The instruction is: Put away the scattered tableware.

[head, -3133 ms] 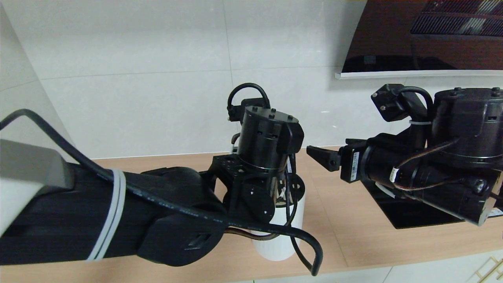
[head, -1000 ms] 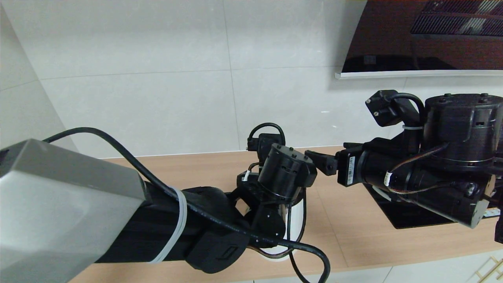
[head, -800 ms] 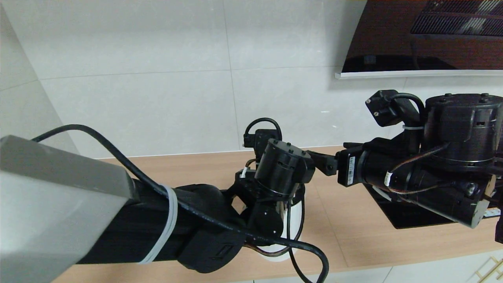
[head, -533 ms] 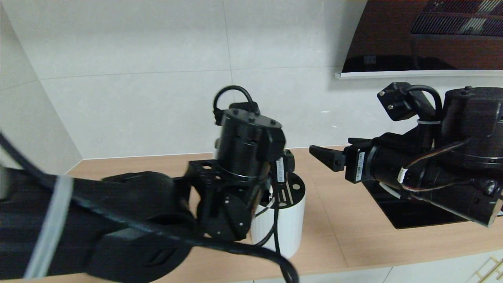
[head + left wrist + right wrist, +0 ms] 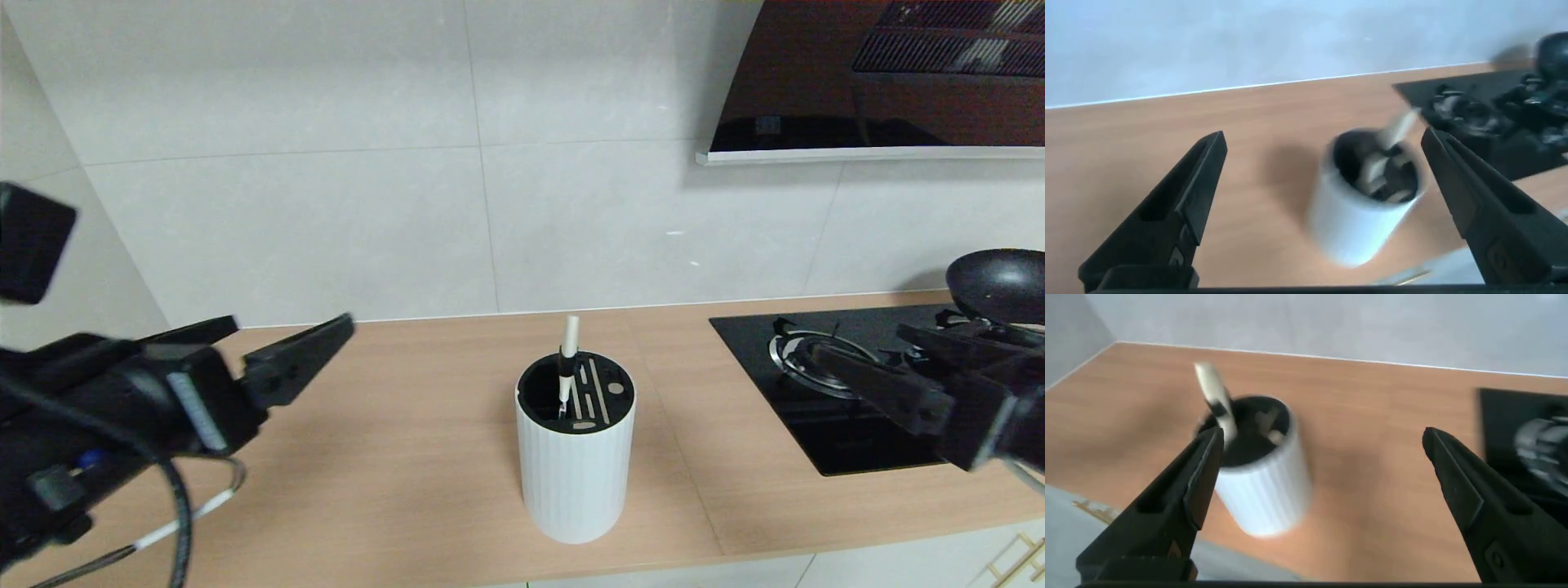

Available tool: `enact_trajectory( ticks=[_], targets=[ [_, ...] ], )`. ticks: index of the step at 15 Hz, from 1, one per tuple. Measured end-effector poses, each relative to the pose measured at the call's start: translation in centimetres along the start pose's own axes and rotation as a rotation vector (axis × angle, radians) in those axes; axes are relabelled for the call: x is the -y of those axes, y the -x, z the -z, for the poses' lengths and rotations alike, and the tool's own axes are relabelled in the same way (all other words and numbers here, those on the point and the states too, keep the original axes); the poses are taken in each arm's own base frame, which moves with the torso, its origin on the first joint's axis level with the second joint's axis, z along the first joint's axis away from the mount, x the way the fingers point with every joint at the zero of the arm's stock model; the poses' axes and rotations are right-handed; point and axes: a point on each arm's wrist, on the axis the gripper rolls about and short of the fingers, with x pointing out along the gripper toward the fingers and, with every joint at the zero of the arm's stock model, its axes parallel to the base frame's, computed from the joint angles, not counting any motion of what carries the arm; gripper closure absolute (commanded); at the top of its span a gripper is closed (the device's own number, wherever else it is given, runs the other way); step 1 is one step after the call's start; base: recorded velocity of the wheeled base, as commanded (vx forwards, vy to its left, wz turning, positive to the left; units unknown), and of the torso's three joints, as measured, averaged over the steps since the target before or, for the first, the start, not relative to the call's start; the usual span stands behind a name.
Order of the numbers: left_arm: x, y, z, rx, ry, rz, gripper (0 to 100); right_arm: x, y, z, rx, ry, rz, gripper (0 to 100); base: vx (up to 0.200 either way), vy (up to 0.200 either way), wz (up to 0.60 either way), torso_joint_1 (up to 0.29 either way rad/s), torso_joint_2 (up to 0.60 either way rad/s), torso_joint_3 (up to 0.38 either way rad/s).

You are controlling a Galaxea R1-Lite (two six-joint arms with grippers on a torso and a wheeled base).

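A white ribbed holder (image 5: 575, 474) with a black slotted top stands on the wooden counter (image 5: 408, 457). One utensil with a white handle (image 5: 570, 333) sticks up out of it. My left gripper (image 5: 293, 322) hovers open and holds nothing, well to the left of the holder. My right gripper (image 5: 857, 343) hangs open to the holder's right, in front of the stove, also holding nothing. In the left wrist view the holder (image 5: 1368, 204) lies beyond the open left gripper (image 5: 1323, 139). In the right wrist view the holder (image 5: 1261, 478) and the handle (image 5: 1212, 390) lie beyond the open right gripper (image 5: 1323, 437).
A black gas stove (image 5: 824, 408) is set into the counter at the right, with a black pan (image 5: 1000, 282) on it. A dark range hood (image 5: 882, 82) hangs above. The tiled wall (image 5: 326, 204) runs behind. The counter's front edge is close below the holder.
Both arms have pulled back, the left from over the holder to the left and the right farther to the right. The holder and the upright utensil are now uncovered.
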Motion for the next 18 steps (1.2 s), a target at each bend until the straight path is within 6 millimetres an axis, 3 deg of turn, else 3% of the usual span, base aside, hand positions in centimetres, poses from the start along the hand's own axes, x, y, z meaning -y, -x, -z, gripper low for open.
enact_trajectory(
  ticks=[5, 9, 12, 14, 18],
  targets=[
    [-6.3, 10.3, 3.2, 0.048, -0.056, -0.166, 0, 3.8, 10.9, 4.6, 0.094, 0.015, 0.156, 0, 0.0, 0.0, 0.0, 0.0, 0.0, 0.0],
    [-7.8, 17.0, 6.7, 0.162, -0.064, -0.334, 0, 4.4, 16.5, 9.4, 0.071, 0.031, 0.356, 0, 0.0, 0.0, 0.0, 0.0, 0.0, 0.0],
    [-7.2, 19.0, 7.8, 0.258, -0.059, -0.485, 0, 4.3, 17.3, 10.6, 0.106, 0.03, 0.452, 0, 0.0, 0.0, 0.0, 0.0, 0.0, 0.0],
    [-6.8, 19.2, 8.9, 0.26, -0.11, -0.523, 0, 3.9, 17.3, 10.9, 0.104, 0.046, 0.488, 0, 0.0, 0.0, 0.0, 0.0, 0.0, 0.0],
    [-7.4, 17.6, 12.3, 0.264, -0.145, -0.571, 0, 3.7, 16.9, 13.7, 0.112, 0.091, 0.57, 0, 0.0, 0.0, 0.0, 0.0, 0.0, 0.0]
  ],
)
